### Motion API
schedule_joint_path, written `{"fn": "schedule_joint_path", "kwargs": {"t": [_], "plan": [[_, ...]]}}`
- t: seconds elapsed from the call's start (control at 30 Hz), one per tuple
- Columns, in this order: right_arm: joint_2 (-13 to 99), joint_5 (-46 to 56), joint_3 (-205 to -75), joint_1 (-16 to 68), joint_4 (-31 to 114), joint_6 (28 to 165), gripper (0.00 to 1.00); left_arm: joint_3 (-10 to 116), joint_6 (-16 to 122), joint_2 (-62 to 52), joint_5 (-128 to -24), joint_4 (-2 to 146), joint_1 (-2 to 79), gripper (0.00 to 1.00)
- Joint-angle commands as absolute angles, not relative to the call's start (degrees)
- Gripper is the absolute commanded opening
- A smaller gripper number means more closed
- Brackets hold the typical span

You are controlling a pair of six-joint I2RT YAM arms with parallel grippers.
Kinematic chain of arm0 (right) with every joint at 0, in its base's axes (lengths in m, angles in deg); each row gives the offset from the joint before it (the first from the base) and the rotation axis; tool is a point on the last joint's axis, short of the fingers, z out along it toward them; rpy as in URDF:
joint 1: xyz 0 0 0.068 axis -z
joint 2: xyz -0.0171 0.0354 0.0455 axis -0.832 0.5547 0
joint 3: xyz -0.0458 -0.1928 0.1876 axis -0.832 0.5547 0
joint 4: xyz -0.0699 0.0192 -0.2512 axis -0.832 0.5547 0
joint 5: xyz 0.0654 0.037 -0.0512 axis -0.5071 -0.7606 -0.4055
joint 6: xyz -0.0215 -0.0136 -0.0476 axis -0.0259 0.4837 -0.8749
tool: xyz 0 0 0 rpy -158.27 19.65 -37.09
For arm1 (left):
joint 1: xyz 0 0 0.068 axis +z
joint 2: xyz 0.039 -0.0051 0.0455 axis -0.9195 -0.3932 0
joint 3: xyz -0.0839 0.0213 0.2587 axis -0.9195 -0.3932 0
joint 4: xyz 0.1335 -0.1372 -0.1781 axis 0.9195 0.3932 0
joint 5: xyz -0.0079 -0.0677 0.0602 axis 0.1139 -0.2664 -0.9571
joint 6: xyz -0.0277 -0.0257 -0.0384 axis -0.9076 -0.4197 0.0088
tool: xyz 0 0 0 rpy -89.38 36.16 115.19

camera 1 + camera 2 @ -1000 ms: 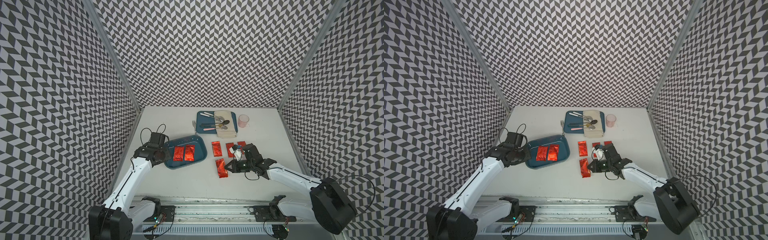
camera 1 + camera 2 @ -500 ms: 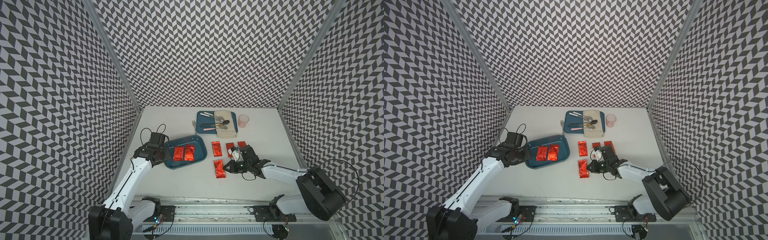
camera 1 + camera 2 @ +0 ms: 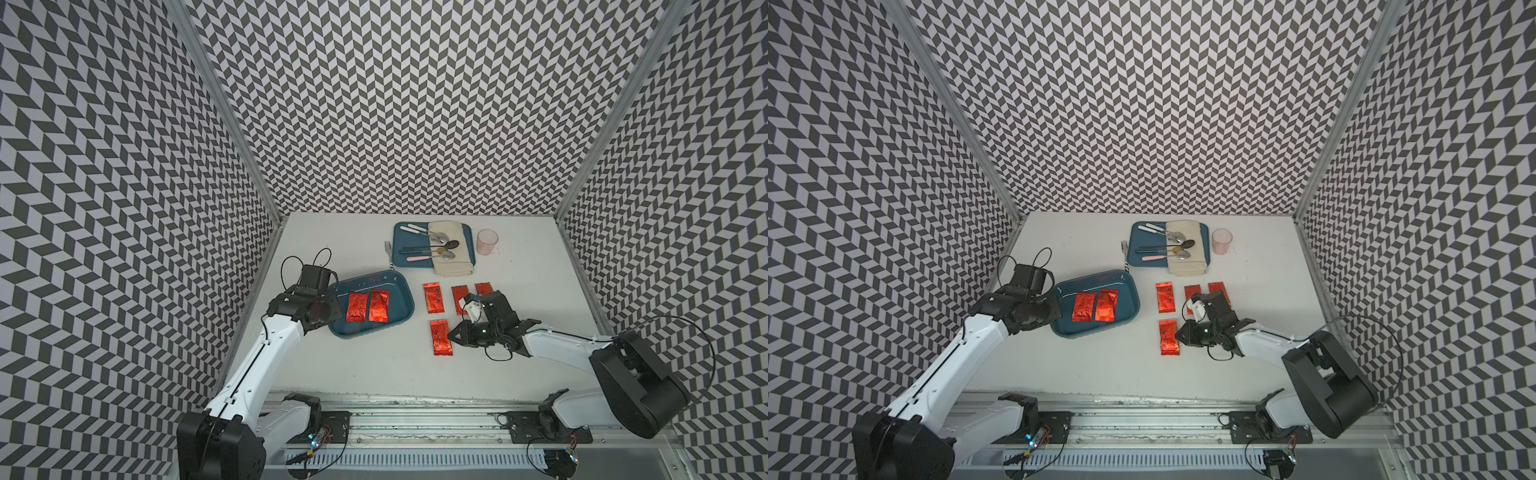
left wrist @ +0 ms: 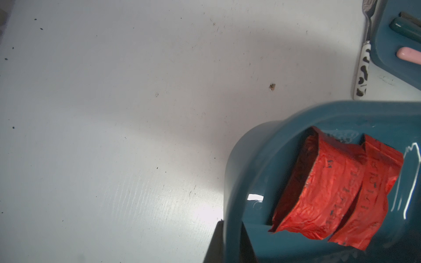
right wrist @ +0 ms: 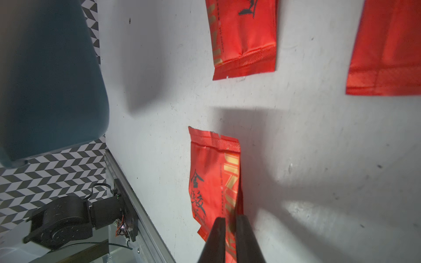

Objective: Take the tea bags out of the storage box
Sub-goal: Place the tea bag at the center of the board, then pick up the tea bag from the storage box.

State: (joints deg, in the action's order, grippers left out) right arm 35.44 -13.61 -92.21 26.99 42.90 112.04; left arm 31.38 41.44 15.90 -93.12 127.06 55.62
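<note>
top views: four tea bags (image 3: 433,297) lie out on the surface (image 3: 374,374), and two more sit side by side in the storage box (image 3: 401,305). so you're abt two-thirds thru, i'd say. left fingers (image 3: 331,314) are at the box's left wall. right fingers (image 3: 455,335) sit low at the right edge of the front tea bag (image 3: 440,337) (image 3: 1169,336), which lies flat and well apart from the box. both top views show the same layout.

left wrist: left fingers (image 4: 213,246) are closed on the storage box wall (image 4: 234,182), one on either side of the rim. i read that as you steadying it. the boxed bags (image 4: 323,182) lie just inside that wall, touching each other. the box may be tipped a bit, can't be sure from here.

right wrist: right fingers (image 5: 217,239) stand a slit apart w/ the front tea bag's (image 5: 211,177) near end showing in the gap. can't tell if they're pinching the foil or are free of it.

step in hand, as i read it: setting down bag no. four. next move calls for a clean release and a straight lift so the foil doesn't drag. then swing over to the box and come down w/ fingers wide on the boxed bag on the right arm's side. it's flat foil on a flat floor, so go for an end seam.
</note>
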Motion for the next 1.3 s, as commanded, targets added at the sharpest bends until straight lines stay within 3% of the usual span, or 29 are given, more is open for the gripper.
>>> {"fn": "schedule_joint_path", "kwargs": {"t": [0.0, 0.3, 0.43, 0.6, 0.9, 1.27], "plan": [[35.4, -12.6, -92.5, 27.6, 42.6, 111.3, 0.19, 31.4, 41.4, 16.7, -93.0, 125.9, 55.7, 0.0], [31.0, -9.9, -96.5, 28.5, 48.9, 109.1, 0.22, 31.4, 41.4, 16.6, -93.1, 126.0, 55.7, 0.0], [25.3, -13.8, -99.8, 28.3, 47.9, 107.7, 0.23, 31.4, 41.4, 16.6, -93.0, 125.9, 55.7, 0.0], [22.9, -16.7, -108.6, 21.8, 44.4, 105.9, 0.3, 31.4, 41.4, 16.6, -92.9, 125.9, 55.7, 0.0], [44.6, -14.5, -128.9, 8.0, 45.7, 109.2, 0.38, 31.4, 41.5, 16.7, -92.8, 125.9, 55.6, 0.0], [63.6, -11.6, -140.4, 4.4, 43.0, 115.4, 0.44, 31.4, 41.4, 16.8, -92.9, 125.9, 55.7, 0.0]]}}
